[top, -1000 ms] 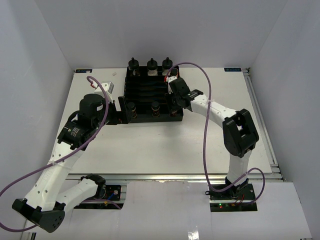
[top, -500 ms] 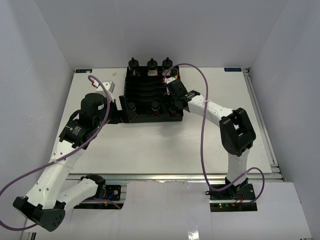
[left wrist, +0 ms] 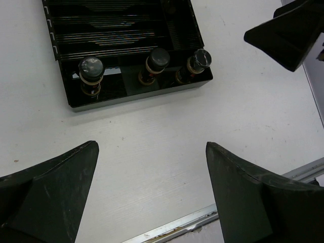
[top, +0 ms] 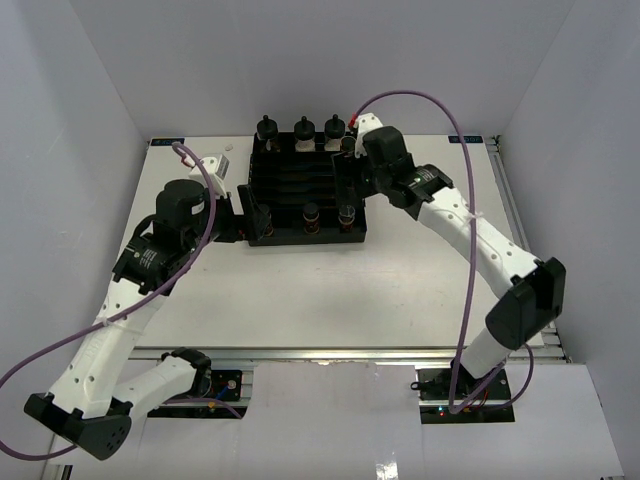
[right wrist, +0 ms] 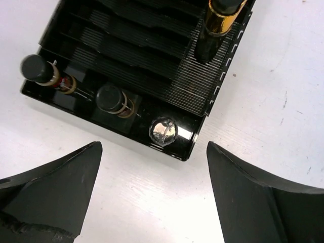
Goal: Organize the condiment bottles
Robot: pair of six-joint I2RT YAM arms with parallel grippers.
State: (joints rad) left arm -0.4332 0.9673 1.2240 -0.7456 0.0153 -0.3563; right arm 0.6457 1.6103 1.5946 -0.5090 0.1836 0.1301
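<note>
The black slotted tray holds the condiment bottles. Three knobbed-cap bottles stand along its back row. Three slim dark spice jars stand in its front row. In the left wrist view these jars sit in the tray ahead of my open, empty left gripper. That left gripper hovers at the tray's left front. My right gripper is open and empty above the tray's front right corner, over the shiny-topped jar. It is raised over the tray's right side.
A bottle with a gold band stands farther back at the tray's right edge. A finger of the right gripper shows at the top right of the left wrist view. White walls enclose the table on three sides.
My right gripper has opened, let go of the front-right spice jar, and lifted up and back toward the right. The left arm has barely shifted.
</note>
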